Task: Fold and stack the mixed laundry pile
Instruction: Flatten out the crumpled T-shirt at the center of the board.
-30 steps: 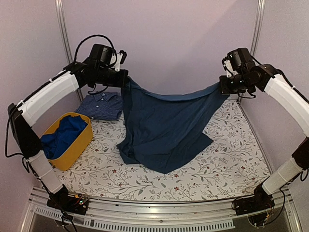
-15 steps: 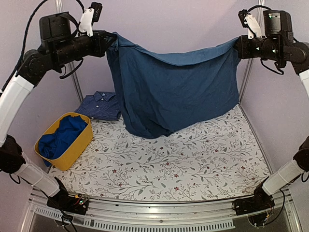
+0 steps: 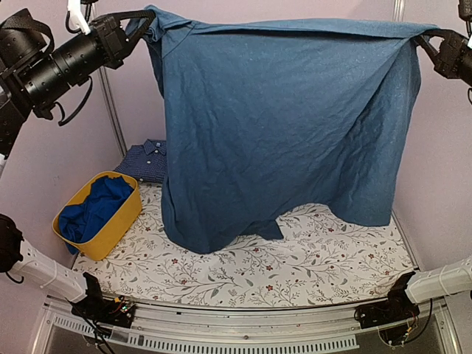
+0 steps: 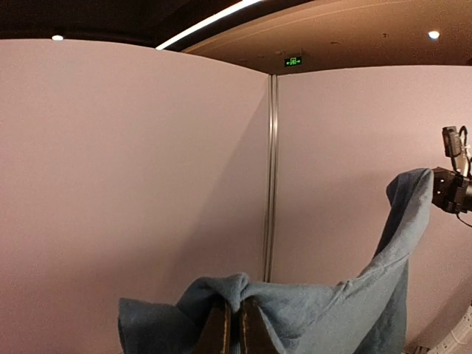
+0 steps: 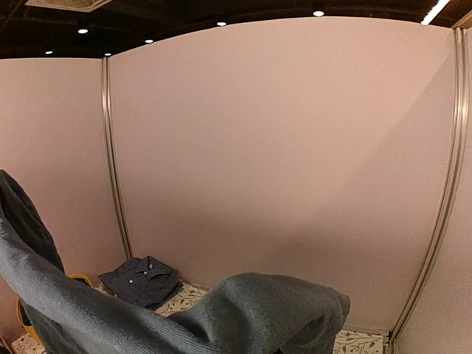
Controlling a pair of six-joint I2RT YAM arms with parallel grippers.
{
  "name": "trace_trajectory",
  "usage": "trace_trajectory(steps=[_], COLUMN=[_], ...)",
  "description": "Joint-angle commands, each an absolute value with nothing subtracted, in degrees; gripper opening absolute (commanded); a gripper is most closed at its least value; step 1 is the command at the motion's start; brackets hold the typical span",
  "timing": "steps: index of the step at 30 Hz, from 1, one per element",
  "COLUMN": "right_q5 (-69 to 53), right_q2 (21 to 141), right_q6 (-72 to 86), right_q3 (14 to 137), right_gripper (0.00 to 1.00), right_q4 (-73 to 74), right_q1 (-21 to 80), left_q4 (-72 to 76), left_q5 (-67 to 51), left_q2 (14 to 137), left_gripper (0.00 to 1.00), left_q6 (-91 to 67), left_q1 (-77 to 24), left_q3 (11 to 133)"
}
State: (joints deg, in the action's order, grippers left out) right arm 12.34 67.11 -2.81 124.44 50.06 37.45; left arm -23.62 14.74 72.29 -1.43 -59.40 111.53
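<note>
The navy cloth (image 3: pixel 280 125) is held spread, its corners pinched tight by the left gripper (image 3: pixel 144 22) at 10 o'clock and the right gripper (image 3: pixel 427 40) at 2 o'clock.

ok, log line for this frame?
left gripper: shut on large dark-blue cloth garment | right gripper: shut on it | hem reaching floral table

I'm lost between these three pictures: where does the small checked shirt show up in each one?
Top external: the checked shirt lies at the back left, behind the yellow tub, partly hidden by the dark blue garment.
Left wrist: not in it.
Right wrist: lower left of the picture.
Shared landmark: the dark blue garment, seen in all three views.
</note>
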Motion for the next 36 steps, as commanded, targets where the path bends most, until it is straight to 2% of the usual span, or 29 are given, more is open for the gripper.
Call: trace_trajectory(steps=[1,3,5,10,15,16,17,19,20,21,23,27,36], right_q5=[20.40,27.62,32.26,17.01,8.50,7.82,7.76,7.14,6.52,6.30,5.03,1.93,-20.94], right_q2=[68.53,68.69,69.97,74.25,83.61,86.80,89.59,101.93,106.23,112.58,117.89,116.56,106.76], right_q6=[-3.96,-5.20,-7.01,-5.43,-4.24,-4.22,-3.73,-1.79,-0.32,0.80,2.23,2.54,2.92], right_q3=[120.87,118.08,116.85,109.51,100.93,100.64,101.83,110.84,115.94,121.46,126.71,119.54,92.50], right_gripper=[0.00,0.00,0.00,0.00,0.00,0.05,0.21,0.56,0.66,0.71,0.83,0.88,0.84], right_q4=[43.63,41.03,38.69,34.72,29.37,28.68,29.08,36.02,40.25,44.10,48.29,46.00,40.15], right_q1=[37.71,37.66,36.41,18.32,7.90,6.54,5.09,2.49,1.65,1.24,1.10,1.14,3.93], left_q4=[-14.20,-9.12,-8.85,-17.86,-23.71,-23.80,-23.96,-24.21,-24.98,-26.14,-28.67,-30.50,-35.75], left_q5=[29.57,36.25,36.80,33.05,27.56,26.33,25.65,22.10,20.47,17.69,14.13,13.37,8.30], left_q2=[74.98,76.65,81.05,96.04,113.20,116.83,120.54,127.43,129.91,131.71,133.21,129.53,116.85], left_gripper=[0.00,0.00,0.00,0.00,0.00,0.08,0.24,0.44,0.60,0.79,0.99,1.00,1.00], left_q6=[4.45,8.34,8.18,4.12,-1.60,-2.20,-3.09,-4.58,-6.87,-9.24,-13.45,-13.62,-17.11], left_q1=[-60.16,-59.35,-56.56,-48.12,-37.50,-35.00,-33.31,-30.10,-28.67,-27.28,-25.64,-26.06,-28.15], left_q3=[110.84,108.60,110.66,122.40,132.56,134.64,137.09,141.94,143.69,145.00,145.56,136.98,111.87])
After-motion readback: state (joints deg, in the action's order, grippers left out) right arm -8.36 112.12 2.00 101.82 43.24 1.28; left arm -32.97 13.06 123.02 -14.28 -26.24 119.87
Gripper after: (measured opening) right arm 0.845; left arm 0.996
